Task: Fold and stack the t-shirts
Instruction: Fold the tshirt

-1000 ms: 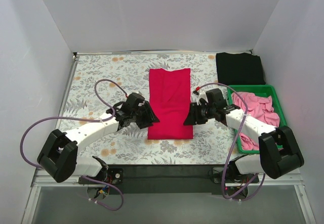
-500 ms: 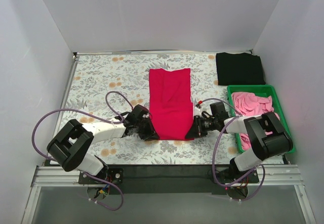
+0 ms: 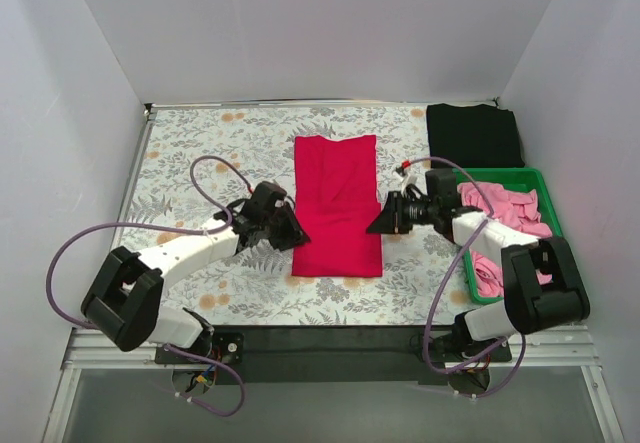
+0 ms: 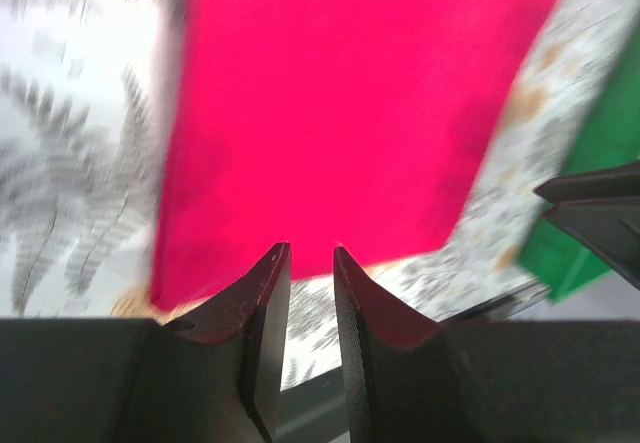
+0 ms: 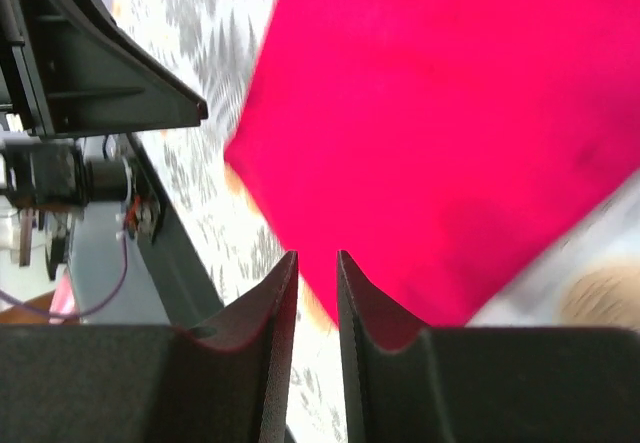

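A crimson red t-shirt [image 3: 337, 203] lies flat as a long folded rectangle in the middle of the floral tablecloth [image 3: 200, 153]. It also shows in the left wrist view [image 4: 350, 103] and the right wrist view [image 5: 450, 113]. My left gripper [image 3: 298, 235] is at the shirt's left edge near its near corner; in its own view [image 4: 311, 248] the jaws stand a narrow gap apart and hold nothing. My right gripper [image 3: 372, 227] is at the shirt's right edge; in its own view [image 5: 317, 253] it is likewise narrowly open and empty. A folded black t-shirt [image 3: 473, 135] lies at the far right. Pink t-shirts [image 3: 505, 213] lie crumpled in the bin.
A green plastic bin [image 3: 490, 175] stands at the right edge, partly under my right arm. White walls close in the table on three sides. The table's black front rail [image 3: 320, 338] runs along the near edge.
Half a second ago both grippers were low at the shirt's near corners. Now they have moved away from the near edge, along the shirt's sides. The red shirt lies as before.
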